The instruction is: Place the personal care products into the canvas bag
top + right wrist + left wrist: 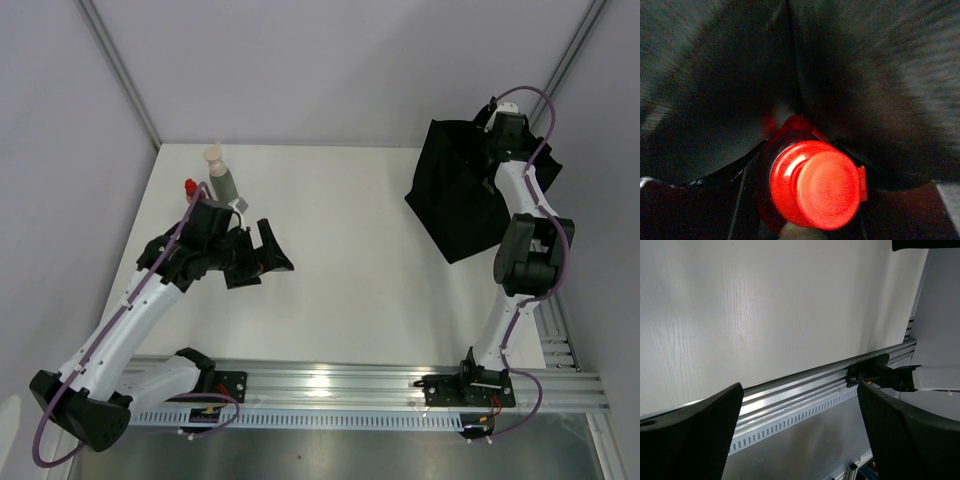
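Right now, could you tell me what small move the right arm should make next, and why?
Probably open the right tool to release the all-red bottle. Its wrist view shows the bottle gripped with black fabric on every side, and from above the tool sits in the mouth of the canvas bag, so the bottle seems to be inside.

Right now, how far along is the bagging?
Done: nothing confirmed; beige bottle not in view. In hand: right hand grips the red bottle inside the canvas bag. To do: grey-green bottle and red-capped bottle on the table, near the open left hand.
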You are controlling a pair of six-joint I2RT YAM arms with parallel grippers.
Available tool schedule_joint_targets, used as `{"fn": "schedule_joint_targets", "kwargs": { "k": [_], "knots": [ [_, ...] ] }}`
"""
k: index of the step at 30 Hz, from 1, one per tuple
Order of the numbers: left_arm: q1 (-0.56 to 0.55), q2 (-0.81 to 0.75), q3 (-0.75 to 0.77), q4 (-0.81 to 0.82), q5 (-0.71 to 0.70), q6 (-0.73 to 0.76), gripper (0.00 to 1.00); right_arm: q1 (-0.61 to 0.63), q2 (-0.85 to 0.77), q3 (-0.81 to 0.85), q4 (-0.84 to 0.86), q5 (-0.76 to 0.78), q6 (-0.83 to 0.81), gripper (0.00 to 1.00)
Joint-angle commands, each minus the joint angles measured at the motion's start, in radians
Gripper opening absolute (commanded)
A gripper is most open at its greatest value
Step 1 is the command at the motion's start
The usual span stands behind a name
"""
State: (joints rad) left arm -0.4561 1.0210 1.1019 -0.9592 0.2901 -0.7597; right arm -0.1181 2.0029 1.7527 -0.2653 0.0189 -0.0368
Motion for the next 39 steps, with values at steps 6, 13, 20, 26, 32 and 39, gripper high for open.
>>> {"fn": "schedule_joint_targets", "kwargs": {
  "k": [6, 13, 20, 26, 32, 39],
  "knots": [
    [0.014, -0.022, 0.026, 0.010, -0.029, -0.013, 0.99, -0.003, 0.002, 0.083, 0.074, 0.010, 0.025, 0.51],
    [0.017, -0.041, 0.032, -0.016, -0.048, -0.001, 0.99, -0.002, -0.004, 0.097, 0.011, 0.003, 0.053, 0.66],
    [0.031, -0.064, 0.041, -0.052, -0.086, 0.020, 0.99, -0.002, -0.056, 0.139, -0.064, 0.009, 0.075, 0.69],
    [0.068, -0.087, 0.101, -0.058, -0.225, 0.068, 0.99, 0.027, -0.179, 0.228, -0.204, 0.035, 0.233, 0.68],
    [0.177, 0.006, 0.246, 0.029, -0.446, 0.079, 0.99, 0.300, -0.322, 0.180, -0.177, 0.179, 0.180, 0.69],
    [0.342, 0.238, 0.406, 0.103, -0.600, 0.163, 0.98, 0.495, -0.369, 0.056, -0.091, 0.079, 0.196, 0.70]
  ]
}}
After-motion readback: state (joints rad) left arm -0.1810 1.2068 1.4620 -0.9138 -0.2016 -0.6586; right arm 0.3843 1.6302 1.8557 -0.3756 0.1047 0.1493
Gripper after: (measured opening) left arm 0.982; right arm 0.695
